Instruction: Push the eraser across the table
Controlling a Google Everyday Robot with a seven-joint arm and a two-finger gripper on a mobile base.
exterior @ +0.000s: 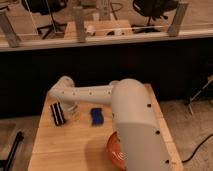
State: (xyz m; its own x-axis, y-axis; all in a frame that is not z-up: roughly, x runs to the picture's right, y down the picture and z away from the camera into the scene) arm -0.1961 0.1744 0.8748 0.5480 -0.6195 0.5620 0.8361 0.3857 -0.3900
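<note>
The eraser (58, 113), a small black block with pale stripes, lies on the far left part of the light wooden table (65, 145). My white arm reaches from the right across the table's far side to the left. The gripper (71, 106) hangs at the arm's end just right of the eraser, close beside it. Whether it touches the eraser does not show.
A blue oblong block (97, 116) lies right of the gripper near the table's middle. An orange-brown bowl (116, 150) sits by the arm's bulky link at the front right. A dark wall and a railing stand behind the table. A black tripod leg (12, 150) stands at the left.
</note>
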